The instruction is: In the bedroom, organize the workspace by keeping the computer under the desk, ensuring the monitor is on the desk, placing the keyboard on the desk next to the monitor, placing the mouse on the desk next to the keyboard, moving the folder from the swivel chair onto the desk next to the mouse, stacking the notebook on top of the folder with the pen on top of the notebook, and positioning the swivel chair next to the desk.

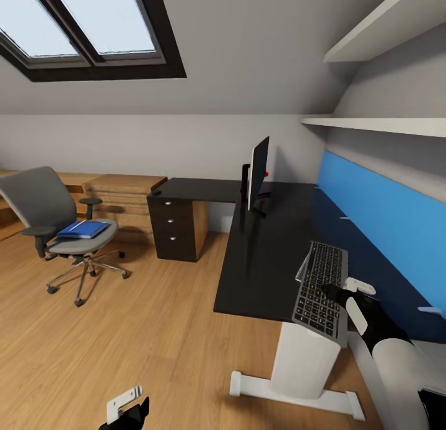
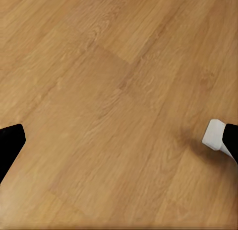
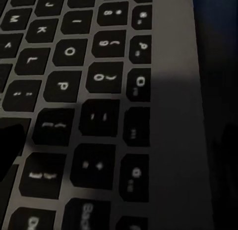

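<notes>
On the near end of the glossy black L-shaped desk [image 1: 272,256], the flat silver-grey keyboard with dark keys [image 1: 321,289] sits tilted, its near end overhanging the edge. The right gripper [image 1: 354,292] meets its right edge; whether it pinches cannot be told. Judgement: lower it flat and slide it toward the thin black monitor [image 1: 258,173] without knocking the stand. The left gripper [image 2: 119,140] hangs spread above the wooden floor [image 2: 109,91].
</notes>
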Tool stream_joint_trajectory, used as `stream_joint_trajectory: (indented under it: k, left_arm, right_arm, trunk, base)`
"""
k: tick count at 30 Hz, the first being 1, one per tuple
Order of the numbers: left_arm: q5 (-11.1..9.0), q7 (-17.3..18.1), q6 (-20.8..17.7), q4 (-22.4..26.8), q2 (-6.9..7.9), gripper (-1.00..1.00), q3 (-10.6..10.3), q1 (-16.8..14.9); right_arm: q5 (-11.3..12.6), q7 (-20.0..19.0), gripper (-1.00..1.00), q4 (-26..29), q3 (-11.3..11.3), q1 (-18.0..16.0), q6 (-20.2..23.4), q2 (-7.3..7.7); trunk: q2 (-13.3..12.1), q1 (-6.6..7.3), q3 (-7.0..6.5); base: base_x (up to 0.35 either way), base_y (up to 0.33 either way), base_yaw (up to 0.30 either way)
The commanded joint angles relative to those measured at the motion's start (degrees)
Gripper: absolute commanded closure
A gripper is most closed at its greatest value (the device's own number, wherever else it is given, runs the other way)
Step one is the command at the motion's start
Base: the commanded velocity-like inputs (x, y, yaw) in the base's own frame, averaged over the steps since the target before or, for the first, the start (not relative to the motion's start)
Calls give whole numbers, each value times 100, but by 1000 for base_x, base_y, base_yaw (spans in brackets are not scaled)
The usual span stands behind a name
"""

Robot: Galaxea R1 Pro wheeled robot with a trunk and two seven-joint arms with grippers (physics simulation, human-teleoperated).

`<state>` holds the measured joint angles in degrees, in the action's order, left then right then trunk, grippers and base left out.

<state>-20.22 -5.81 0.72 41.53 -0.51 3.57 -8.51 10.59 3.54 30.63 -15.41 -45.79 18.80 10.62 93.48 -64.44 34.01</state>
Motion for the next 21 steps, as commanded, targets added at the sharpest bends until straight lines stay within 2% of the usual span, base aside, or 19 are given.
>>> stream_joint_trajectory:
  k: [1,5,11,21]
  left_arm:
    - [-61,-8,7,4,-2,-100,3,-2]
    - [-56,-8,7,4,-3,-100,3,-2]
    - [-53,-8,7,4,-1,-100,3,-2]
    - [-52,-8,7,4,-6,-100,3,-2]
  right_arm:
    - [40,41,-100,-127,3,1,28,1]
    - [40,41,-100,-127,3,3,28,1]
    - [40,41,-100,-127,3,1,28,1]
    - [40,41,-100,-127,3,1,28,1]
  trunk:
    - [2,1,7]
    - [2,1,7]
    - [2,1,7]
    - [2,1,7]
  base:
    - [-19,0,0]
    - [-32,0,0]
    - [-178,-24,0]
    - [-22,-3,0]
